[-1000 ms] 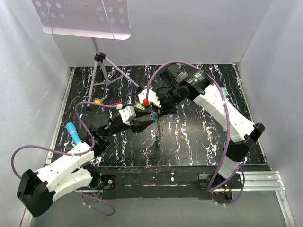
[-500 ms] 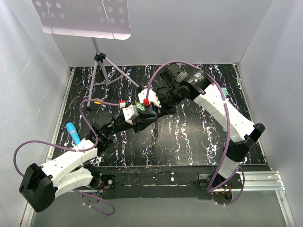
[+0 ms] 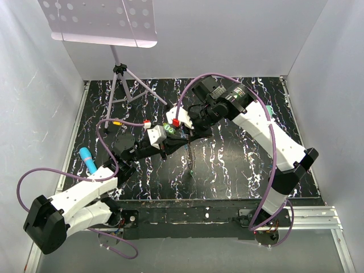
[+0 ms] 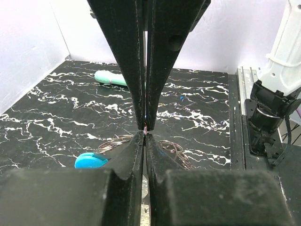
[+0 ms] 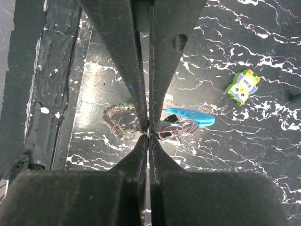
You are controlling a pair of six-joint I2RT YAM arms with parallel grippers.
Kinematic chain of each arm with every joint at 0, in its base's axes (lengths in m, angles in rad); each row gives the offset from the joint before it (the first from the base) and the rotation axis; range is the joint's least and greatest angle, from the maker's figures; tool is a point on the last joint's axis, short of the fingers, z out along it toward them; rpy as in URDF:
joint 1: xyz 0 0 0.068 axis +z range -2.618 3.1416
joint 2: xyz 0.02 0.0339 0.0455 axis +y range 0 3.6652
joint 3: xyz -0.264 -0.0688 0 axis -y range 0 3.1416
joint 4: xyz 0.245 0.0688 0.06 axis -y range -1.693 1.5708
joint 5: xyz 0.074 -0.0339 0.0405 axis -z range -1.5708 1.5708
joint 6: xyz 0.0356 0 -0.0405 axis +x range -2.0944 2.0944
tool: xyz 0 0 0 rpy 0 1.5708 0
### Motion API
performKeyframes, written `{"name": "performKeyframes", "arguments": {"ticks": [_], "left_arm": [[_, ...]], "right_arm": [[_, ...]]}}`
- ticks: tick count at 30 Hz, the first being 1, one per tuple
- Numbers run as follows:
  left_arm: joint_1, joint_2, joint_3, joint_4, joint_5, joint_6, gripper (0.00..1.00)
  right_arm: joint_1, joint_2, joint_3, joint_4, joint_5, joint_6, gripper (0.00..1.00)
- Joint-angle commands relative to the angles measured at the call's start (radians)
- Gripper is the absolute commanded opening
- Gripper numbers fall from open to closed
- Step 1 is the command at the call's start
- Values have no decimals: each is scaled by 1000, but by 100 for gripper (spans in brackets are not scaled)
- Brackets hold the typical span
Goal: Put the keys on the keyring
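The black, white-veined marble-pattern table [image 3: 239, 170] carries both arms. The right gripper [image 5: 148, 133] is clamped on the thin grey beaded-chain keyring [image 5: 123, 125], which hangs over mid-table. The left gripper [image 4: 145, 131] is closed together beside it, possibly pinching the chain. A bright blue curved plastic clip [image 5: 190, 116] is attached.

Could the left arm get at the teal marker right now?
Probably not yet: the left claw looks shut on the keyring mid-table. The marker itself lies in the open beside that arm.

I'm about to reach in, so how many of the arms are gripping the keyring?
2. The left gripper reaches in from the left, fingers shut on the keyring chain; the right gripper, from the far right, pinches it right beside.
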Motion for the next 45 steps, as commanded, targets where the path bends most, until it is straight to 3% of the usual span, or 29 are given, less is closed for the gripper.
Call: {"name": "performKeyframes", "arguments": {"ticks": [1, 5, 8, 11, 17, 21, 26, 33, 45], "left_arm": [[6, 5, 43, -14, 12, 3, 0], [6, -14, 34, -31, -7, -37, 0], [6, -58, -23, 54, -55, -109, 0], [6, -100, -101, 229, -102, -213, 0], [6, -31, -227, 770, -264, -452, 0], [6, 44, -209, 930, -316, -519, 0], [6, 46, -177, 894, -298, -516, 0], [6, 35, -172, 868, -289, -516, 0], [4, 23, -167, 840, -295, -511, 0]], "right_arm": [[4, -5, 26, -175, -51, 8, 1], [-12, -9, 36, -175, -100, 22, 3], [-56, -11, 67, -173, -150, 57, 32], [-140, -23, 102, -164, -260, 92, 43], [-211, -86, 26, -34, -443, 189, 43], [-214, -133, -86, 121, -442, 264, 44], [-216, -193, -207, 283, -460, 289, 44], [-214, -169, -240, 426, -404, 344, 44], [-142, -156, -232, 411, -365, 295, 41]]}}
